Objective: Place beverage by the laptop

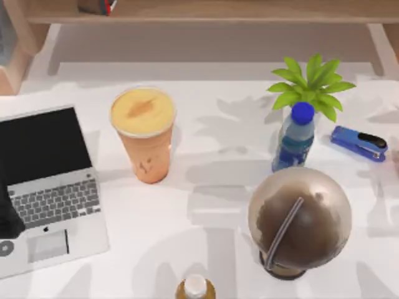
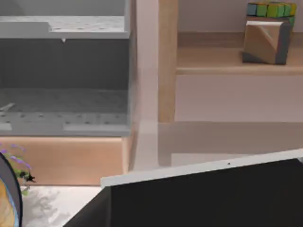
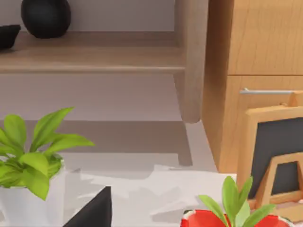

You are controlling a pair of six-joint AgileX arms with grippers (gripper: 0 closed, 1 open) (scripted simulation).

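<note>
- While I watch from above, the beverage [image 1: 144, 134] stands upright on the white table [image 1: 206, 205], left of centre and toward the far side.
- It is just right of the laptop [image 1: 47, 187], level with the lid, and a narrow strip of bare table separates the two.
- That laptop lies open at the left edge, with its black screen on the far side and its keyboard and trackpad nearer to me.
- A dark shape that I take for my left gripper [image 1: 6, 215] sits at the left edge over the keyboard. I cannot tell whether it is released or clenched, and it is well apart from the cup.
- From the left wrist camera I see the top edge of the laptop's lid, with a wooden shelf unit behind it.
- As for my right gripper, I cannot tell its state. Its wrist camera looks past a leafy plant [image 3: 33, 156] toward a wooden shelf and a small chalkboard easel [image 3: 274, 156].
- On the right half of the table, a blue-capped water bottle [image 1: 294, 140] stands just in front of the green plant, and a blue stapler [image 1: 360, 142] lies to its right.
- Nearer to me on the right is a brown globe [image 1: 299, 221].
- At the near edge, around the centre, a small amber bottle [image 1: 195, 288] with a white cap pokes into view.
</note>
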